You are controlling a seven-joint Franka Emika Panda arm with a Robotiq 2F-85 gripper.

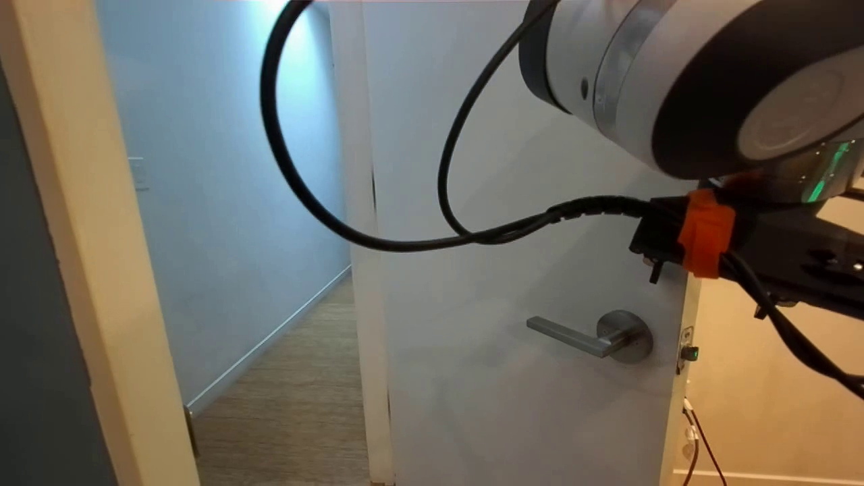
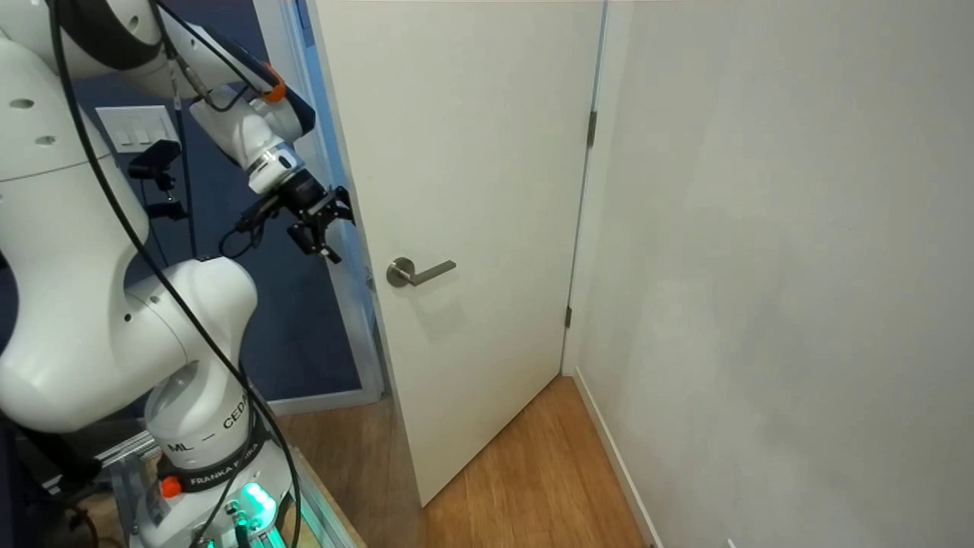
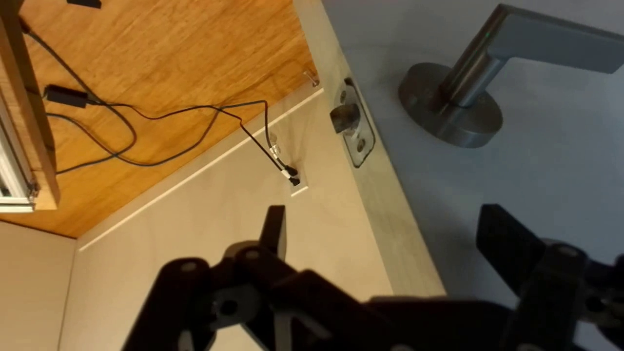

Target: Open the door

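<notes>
The hand point(image 3: 384, 217), fingers point(image 3: 507, 243) apart, seems to straddle the edge point(image 3: 386, 209) of the ajar door point(image 2: 472, 167). Best sweep gently round its hinges point(image 2: 592, 128).

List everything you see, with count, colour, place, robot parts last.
Door: one, white, standing open
Lever handles: two, silver, either door face
Latch: one, grey, door edge
Hinges: two visible, grey, opposite edge
Door frame: one, white, beside door
Walls: several, white or blue, surrounding
Switch plates: two, pale, blue wall, hallway (faint)
Power cords: two, dark, floor to outlet
Floor: one, brown, below door
Franka arm: one, mostly white, beside door
Claw: one, black, open by door edge
</notes>
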